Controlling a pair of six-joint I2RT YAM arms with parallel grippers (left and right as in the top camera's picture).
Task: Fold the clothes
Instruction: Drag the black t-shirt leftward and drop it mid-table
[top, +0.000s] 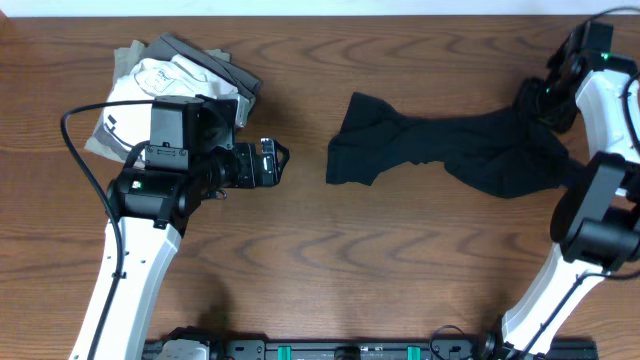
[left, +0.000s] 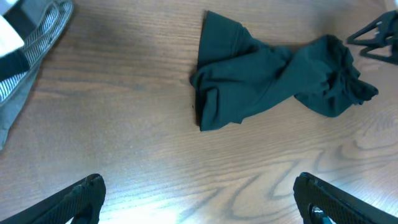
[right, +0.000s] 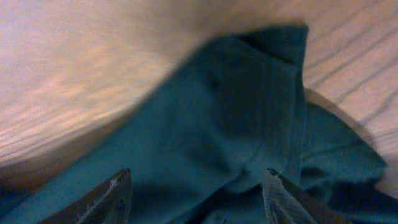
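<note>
The black shirt (top: 450, 150) lies crumpled and twisted in a long bunch on the right half of the wooden table. It also shows in the left wrist view (left: 267, 81). No logo is visible. My right gripper (top: 537, 104) is at the shirt's far right end; in the right wrist view its fingers (right: 198, 177) are apart, just over the dark fabric (right: 236, 112), holding nothing. My left gripper (top: 276, 162) is open and empty, above bare table (left: 199, 183) a little left of the shirt's left end.
A folded white garment (top: 165, 85) lies on folded grey garments (top: 205, 55) at the back left, partly under my left arm; the pile's edge shows in the left wrist view (left: 25, 56). My right gripper shows in the left wrist view (left: 376, 37).
</note>
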